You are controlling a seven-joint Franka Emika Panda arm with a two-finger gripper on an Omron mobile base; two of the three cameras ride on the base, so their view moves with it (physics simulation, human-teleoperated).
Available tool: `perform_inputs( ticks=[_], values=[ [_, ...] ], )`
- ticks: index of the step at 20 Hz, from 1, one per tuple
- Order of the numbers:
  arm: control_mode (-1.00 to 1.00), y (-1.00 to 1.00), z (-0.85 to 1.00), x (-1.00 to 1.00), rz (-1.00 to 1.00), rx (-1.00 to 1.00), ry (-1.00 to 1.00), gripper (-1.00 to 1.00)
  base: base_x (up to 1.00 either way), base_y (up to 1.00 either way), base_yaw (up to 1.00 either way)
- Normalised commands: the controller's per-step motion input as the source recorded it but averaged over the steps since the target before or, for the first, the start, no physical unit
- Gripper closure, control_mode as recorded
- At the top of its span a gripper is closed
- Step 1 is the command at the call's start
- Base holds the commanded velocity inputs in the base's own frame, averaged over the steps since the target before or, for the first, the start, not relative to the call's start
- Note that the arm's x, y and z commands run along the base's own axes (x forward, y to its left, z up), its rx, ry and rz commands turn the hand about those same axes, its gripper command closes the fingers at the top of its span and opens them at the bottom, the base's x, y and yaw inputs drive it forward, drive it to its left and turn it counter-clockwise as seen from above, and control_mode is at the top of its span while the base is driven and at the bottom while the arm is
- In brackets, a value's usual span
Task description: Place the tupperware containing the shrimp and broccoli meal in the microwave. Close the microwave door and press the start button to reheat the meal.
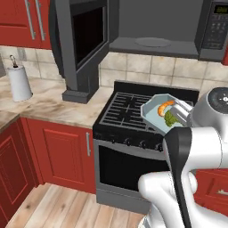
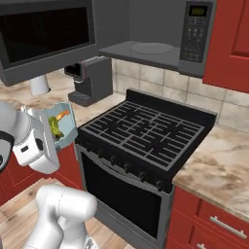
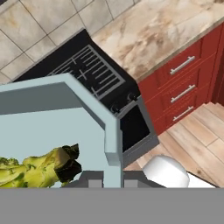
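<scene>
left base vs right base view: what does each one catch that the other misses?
Left base view alone: the top of the paper towel roll on the counter, and red upper cabinet doors with handles. Right base view alone: the marble counter right of the stove, and the red drawers under it. Both: the stove, the open microwave with its door swung out, a dark coffee machine, and the gripper shut on the tilted tupperware, shrimp and broccoli meal inside, held up near the stove's front edge.
</scene>
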Motion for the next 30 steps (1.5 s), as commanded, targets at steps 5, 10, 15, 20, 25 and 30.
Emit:
perform_inputs(
  ticks=[5, 10, 15, 20, 25, 30],
  values=[
    [1.0, 0.0, 0.0, 0.0, 0.0, 0.0, 0.0, 1.0, 0.51, -0.09, 0.16],
    [1.0, 0.0, 0.0, 0.0, 0.0, 0.0, 0.0, 1.0, 0.51, -0.03, 0.09],
    [1.0, 0.0, 0.0, 0.0, 0.0, 0.0, 0.0, 1.0, 0.45, -0.01, 0.01],
    [1.0, 0.0, 0.0, 0.0, 0.0, 0.0, 0.0, 1.0, 0.23, 0.0, -0.01],
    [1.0, 0.0, 0.0, 0.0, 0.0, 0.0, 0.0, 1.0, 0.25, 0.01, -0.09],
    [1.0, 0.0, 0.0, 0.0, 0.0, 0.0, 0.0, 1.0, 0.3, 0.02, -0.16]
  ],
)
